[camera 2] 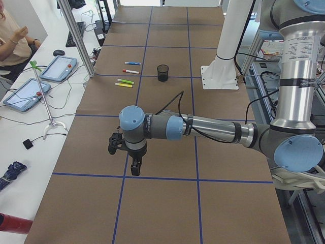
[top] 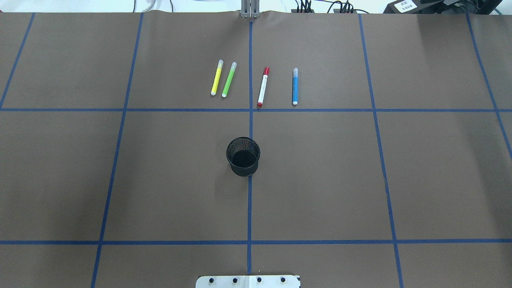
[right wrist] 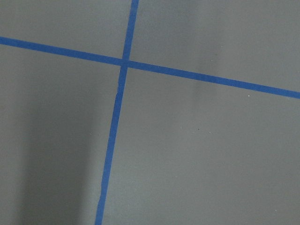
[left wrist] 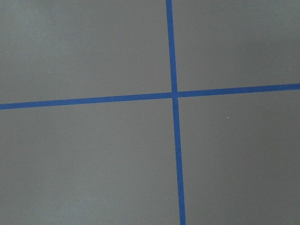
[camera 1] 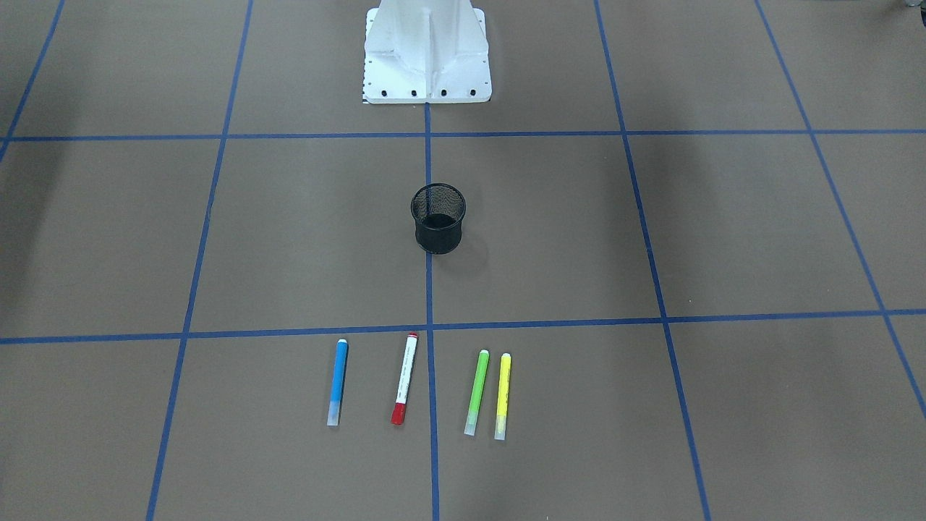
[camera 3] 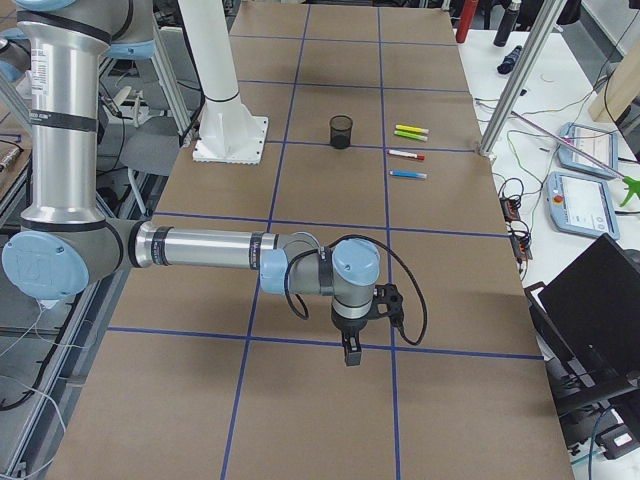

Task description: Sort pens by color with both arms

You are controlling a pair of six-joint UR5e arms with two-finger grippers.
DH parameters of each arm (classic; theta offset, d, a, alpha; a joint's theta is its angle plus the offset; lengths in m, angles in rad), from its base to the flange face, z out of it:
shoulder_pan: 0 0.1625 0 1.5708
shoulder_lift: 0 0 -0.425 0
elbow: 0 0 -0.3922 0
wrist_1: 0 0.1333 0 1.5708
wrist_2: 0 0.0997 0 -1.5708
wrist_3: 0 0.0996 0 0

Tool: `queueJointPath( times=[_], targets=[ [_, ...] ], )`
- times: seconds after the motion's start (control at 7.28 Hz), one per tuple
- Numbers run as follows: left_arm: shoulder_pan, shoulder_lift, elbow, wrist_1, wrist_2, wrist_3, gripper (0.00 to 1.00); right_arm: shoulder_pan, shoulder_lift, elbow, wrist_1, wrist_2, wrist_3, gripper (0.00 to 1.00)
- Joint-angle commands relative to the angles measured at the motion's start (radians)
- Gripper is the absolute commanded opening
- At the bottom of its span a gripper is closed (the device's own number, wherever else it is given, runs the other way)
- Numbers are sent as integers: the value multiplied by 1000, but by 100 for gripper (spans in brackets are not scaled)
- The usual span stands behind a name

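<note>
Four pens lie in a row on the brown table cover, apart from each other: yellow, lime green, white-barrelled with red ends and blue. The front-facing view shows them as blue, white-red, green and yellow. Neither arm reaches into the overhead or front-facing view. My left gripper hangs over a tape crossing far from the pens, at the table's left end. My right gripper hangs likewise at the right end. I cannot tell whether either is open or shut.
A black mesh cup stands upright on the centre tape line, between the pens and the white pedestal base. Blue tape lines grid the table. Tablets and a person sit beyond the table's far edge.
</note>
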Motion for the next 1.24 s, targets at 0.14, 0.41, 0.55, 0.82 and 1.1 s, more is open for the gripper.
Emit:
queueJointPath(
  times=[0.14,0.41,0.55,0.82,1.1],
  targets=[
    [1,1,-1,0,0,-2,100,0,-15,-10,8,-3,-6,100],
    [1,3,3,0,0,-5,100,0,-15,-6,13,1,-17,100],
    [1,8,3,0,0,-5,100,-1,-18,-9,11,-3,-17,100],
    [1,6,0,-2,-2,-3,100,-1,-18,-1,11,-5,-9,100],
    [1,6,-3,-2,-2,-3,100,0,-23,10,11,3,0,100]
  ],
)
